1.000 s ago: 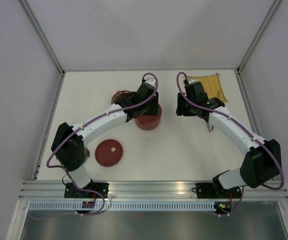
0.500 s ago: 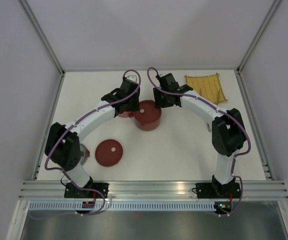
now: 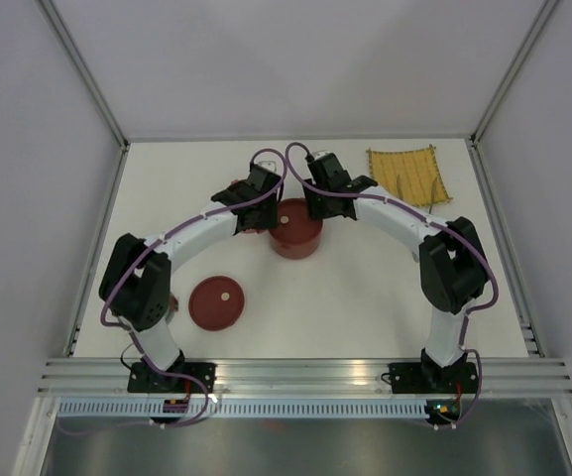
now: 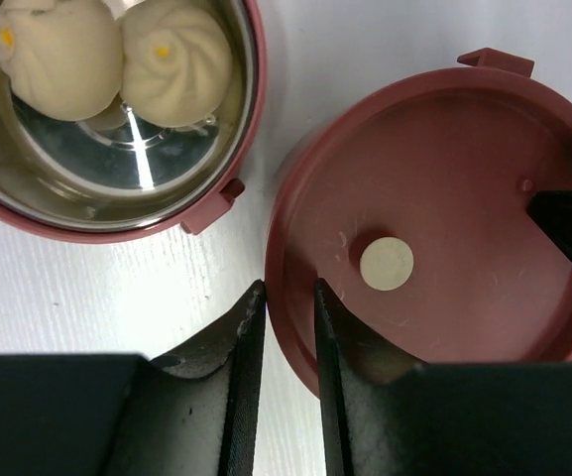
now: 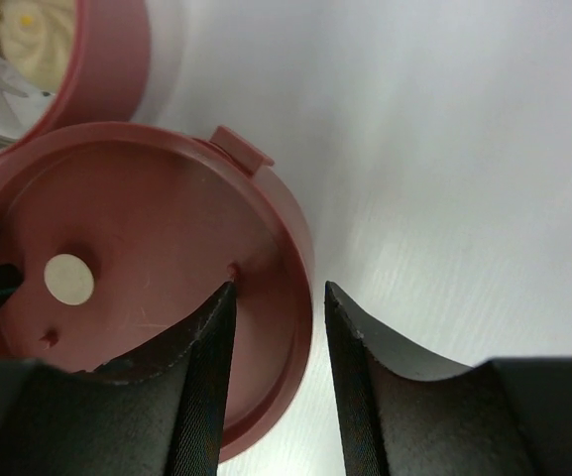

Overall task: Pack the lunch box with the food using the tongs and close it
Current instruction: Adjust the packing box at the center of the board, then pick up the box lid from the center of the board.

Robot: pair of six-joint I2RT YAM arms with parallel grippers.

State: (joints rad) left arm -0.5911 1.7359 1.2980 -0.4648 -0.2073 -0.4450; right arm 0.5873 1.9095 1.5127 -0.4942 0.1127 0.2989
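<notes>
The lunch box shows as two dark-red bowls. One bowl (image 4: 221, 193) stands open with two pale round balls of food (image 4: 57, 55) on its steel inside. The other bowl (image 3: 295, 230) wears a red lid (image 4: 444, 198) with a pale knob (image 4: 387, 263). My left gripper (image 4: 288, 293) is at that lid's left edge, shut on its raised rim. My right gripper (image 5: 278, 288) straddles the lid's right rim (image 5: 300, 248), open, with a gap outside the rim. The tongs lie by the yellow mat, partly hidden by my right arm.
A second loose red lid (image 3: 216, 302) lies at the front left. A yellow woven mat (image 3: 409, 174) sits at the back right. Both arms (image 3: 385, 213) arch over the middle of the white table (image 3: 355, 297), walled on three sides.
Both arms have swung left and come down to the lidded bowl, the right one coming from the mat side. Both pairs of jaws have narrowed, the left onto the lid's rim.
</notes>
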